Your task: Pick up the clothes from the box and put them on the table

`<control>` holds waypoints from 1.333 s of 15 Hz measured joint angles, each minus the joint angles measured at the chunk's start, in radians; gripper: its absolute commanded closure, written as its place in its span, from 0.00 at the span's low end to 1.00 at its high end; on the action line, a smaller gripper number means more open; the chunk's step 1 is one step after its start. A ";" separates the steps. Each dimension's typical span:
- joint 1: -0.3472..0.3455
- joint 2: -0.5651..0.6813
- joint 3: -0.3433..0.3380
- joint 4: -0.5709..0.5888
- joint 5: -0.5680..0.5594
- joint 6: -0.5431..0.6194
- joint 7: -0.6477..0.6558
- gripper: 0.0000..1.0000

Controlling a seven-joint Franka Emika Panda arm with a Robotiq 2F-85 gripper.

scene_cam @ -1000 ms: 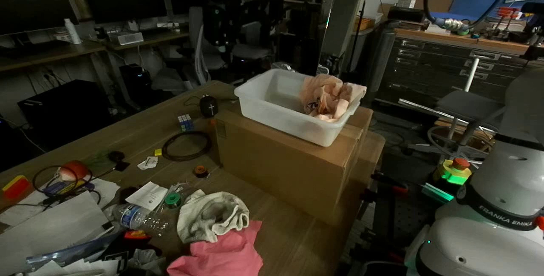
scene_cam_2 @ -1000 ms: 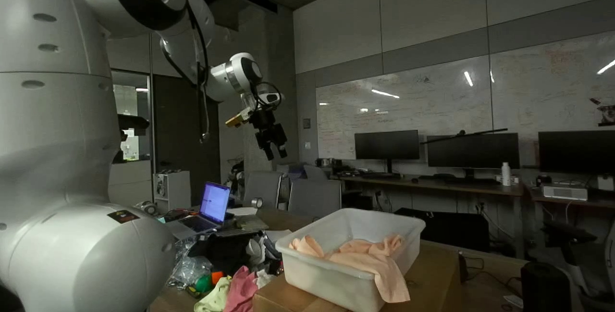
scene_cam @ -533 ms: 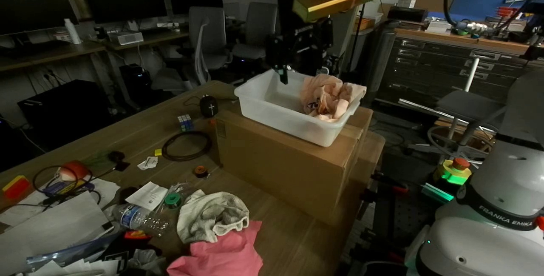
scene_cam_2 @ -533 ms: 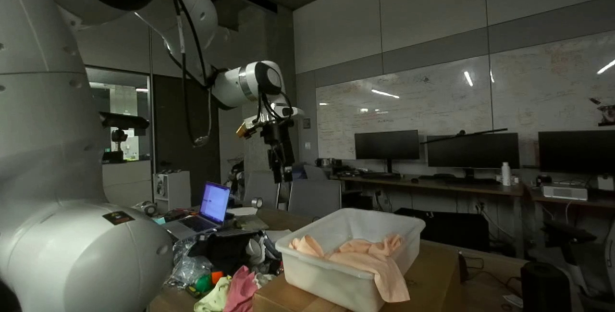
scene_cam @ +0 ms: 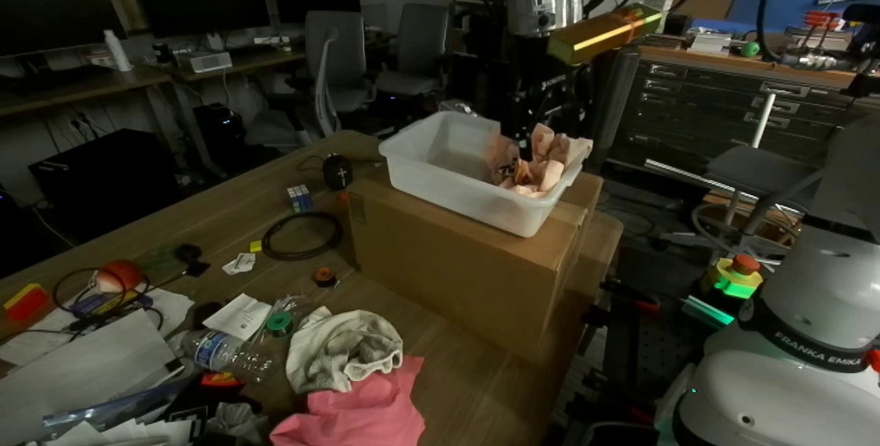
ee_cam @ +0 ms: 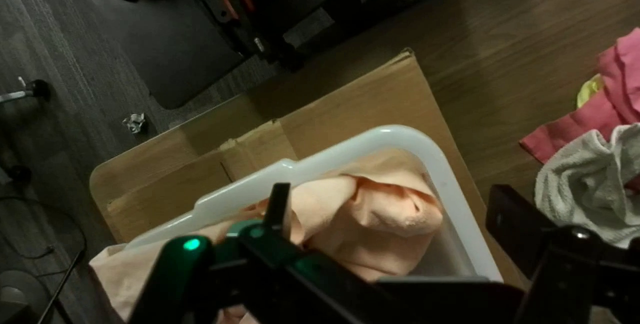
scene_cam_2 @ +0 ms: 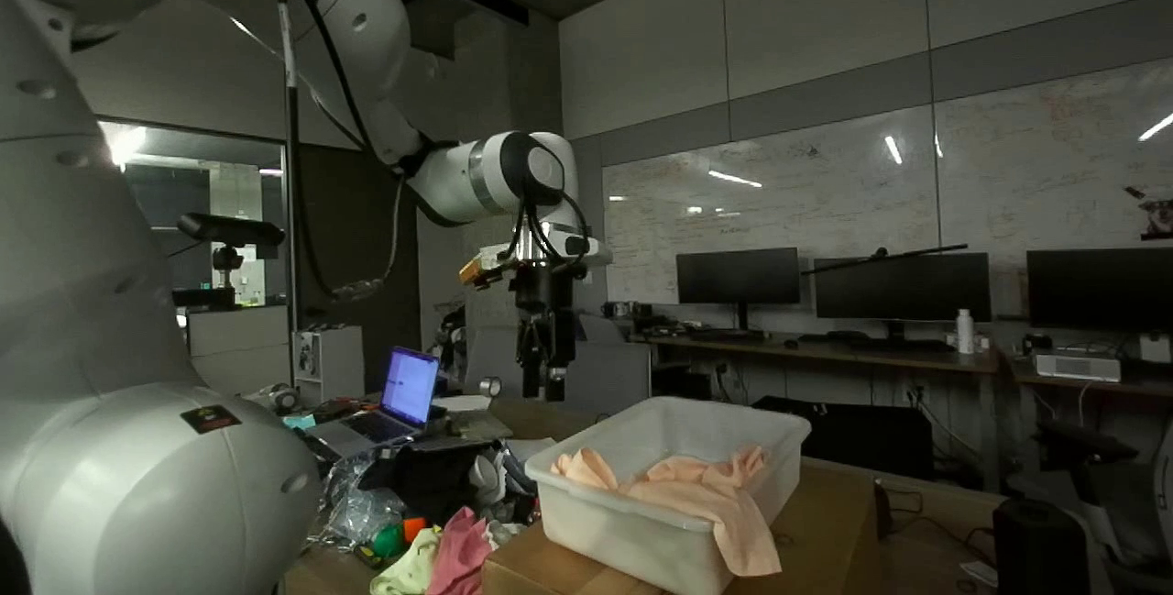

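Peach garment (ee_cam: 332, 204) partly hidden behind pincer (ee_cam: 390, 203), pink garment (ee_cam: 602, 109) cut off

In an exterior view, the big white arm (scene_cam_2: 82, 283) leans up, bends over near the top and slopes down to its round white wrist (scene_cam_2: 527, 175), where the black gripper (scene_cam_2: 542, 384) hangs pointing straight down, and in the wrist view its two dark fingers (ee_cam: 515, 229) are spread wide apart.
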 measured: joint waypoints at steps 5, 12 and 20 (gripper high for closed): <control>-0.022 -0.031 -0.031 -0.068 0.000 0.035 -0.268 0.00; -0.023 -0.028 -0.061 -0.130 0.000 0.198 -0.529 0.00; -0.090 0.004 -0.065 -0.188 -0.086 0.336 -0.465 0.00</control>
